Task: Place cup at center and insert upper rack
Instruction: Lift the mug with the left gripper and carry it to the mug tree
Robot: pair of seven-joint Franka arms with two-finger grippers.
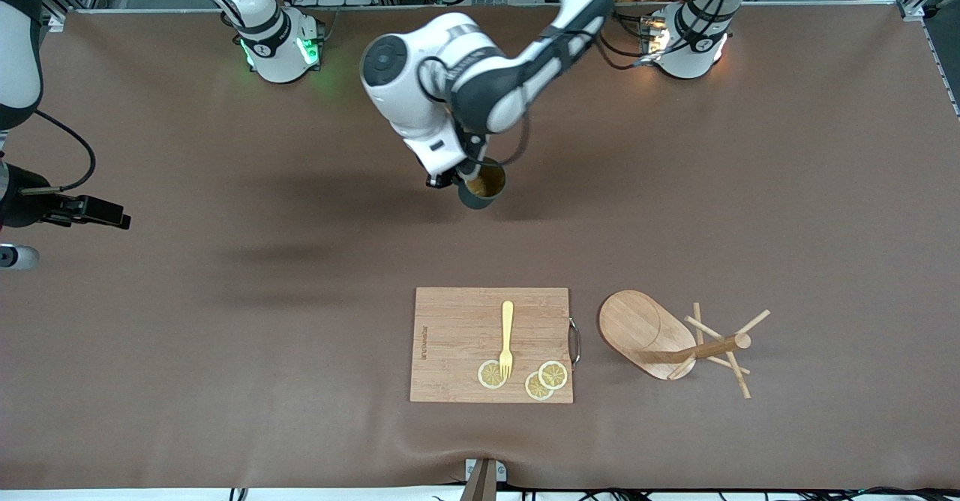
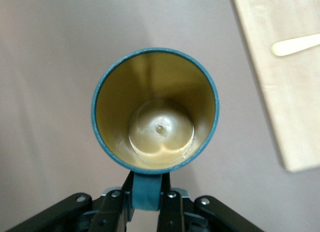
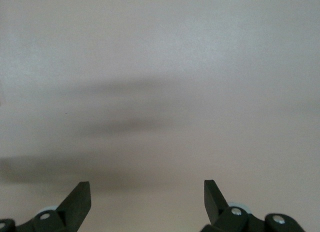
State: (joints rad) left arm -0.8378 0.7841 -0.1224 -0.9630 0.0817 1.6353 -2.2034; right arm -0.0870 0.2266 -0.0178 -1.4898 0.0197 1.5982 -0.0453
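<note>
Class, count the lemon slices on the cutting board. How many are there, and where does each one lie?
3. One lemon slice lies under the fork's prongs. The other two overlap at the cutting board's corner nearest the mug tree. None seem hidden.

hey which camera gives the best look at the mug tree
The front view: the upper rack stands upright beside the cutting board, base, post and pegs all visible. Neither wrist view shows it.
</note>
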